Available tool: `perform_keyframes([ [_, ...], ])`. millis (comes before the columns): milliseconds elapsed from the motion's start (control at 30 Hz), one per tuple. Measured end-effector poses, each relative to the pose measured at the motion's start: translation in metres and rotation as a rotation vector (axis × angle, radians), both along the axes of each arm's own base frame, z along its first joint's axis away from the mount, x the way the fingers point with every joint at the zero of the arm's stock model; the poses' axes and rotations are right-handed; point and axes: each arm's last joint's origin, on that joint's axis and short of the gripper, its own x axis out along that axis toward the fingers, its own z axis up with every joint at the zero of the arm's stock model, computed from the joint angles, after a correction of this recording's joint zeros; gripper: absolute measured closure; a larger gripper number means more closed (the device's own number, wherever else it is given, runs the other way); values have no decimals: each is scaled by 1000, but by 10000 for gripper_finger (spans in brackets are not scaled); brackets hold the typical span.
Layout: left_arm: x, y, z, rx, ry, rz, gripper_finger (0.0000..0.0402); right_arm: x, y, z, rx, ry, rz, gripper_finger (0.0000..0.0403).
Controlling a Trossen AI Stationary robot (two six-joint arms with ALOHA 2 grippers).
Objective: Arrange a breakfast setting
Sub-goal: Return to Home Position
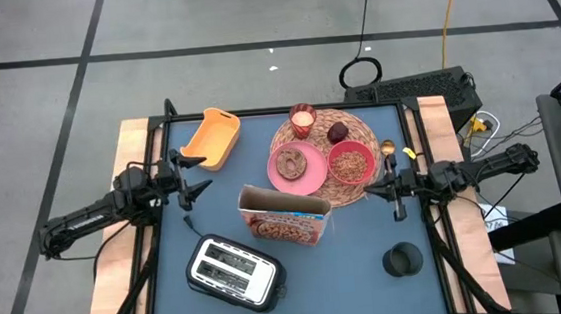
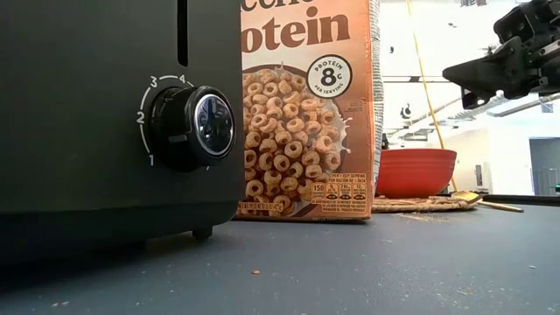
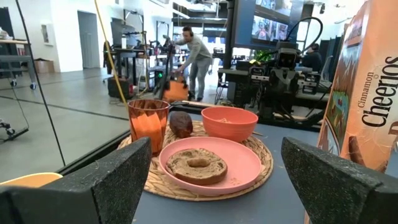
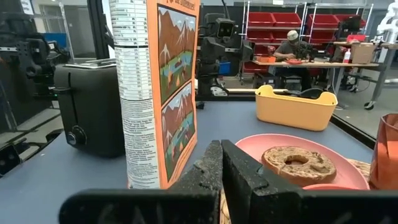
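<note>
The blue-grey table (image 1: 358, 246) filled the middle of the high view, with an arm lying along each side edge. Lower left of centre sat the black-and-silver toaster (image 1: 231, 272). Just right of it stood the brown cereal box (image 1: 287, 220), upright, top flaps open. Above the box, upper centre, lay the round woven straw mat (image 1: 365, 130).

The left end effector (image 1: 199, 174) hung over the table's left side, fingers spread wide with nothing between them. The right end effector (image 1: 373, 191) hovered just beside the mat's lower right edge, fingers pressed together, gripping nothing.

A yellow bin (image 1: 212, 137) rested upper left, well apart from the mat. The pink plate (image 1: 314, 175) sat on the mat's lower left part, overhanging toward the box. The red bowl (image 1: 370, 160), brownish contents inside, sat on the lower right part, just beside the plate.

The bagel (image 1: 290, 162) lay flat on the plate. The small glass (image 1: 303, 121) stood at the mat's top edge, with the dark red fruit (image 1: 338, 132) just right of it, above the bowl. And the small spoon (image 1: 388, 149) lay off the mat, just right of it.
</note>
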Motion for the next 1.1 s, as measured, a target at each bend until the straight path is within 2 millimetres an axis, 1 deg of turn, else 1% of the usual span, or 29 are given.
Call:
perform_keyframes([
  [267,1,-3,0,0,0,-33,39,0,0,2,5,-22,-2,403],
  [733,4,-20,0,0,0,-214,39,0,0,3,6,-27,-2,403],
  [1100,4,-21,0,0,0,-224,39,0,0,3,7,-27,-2,403],
])
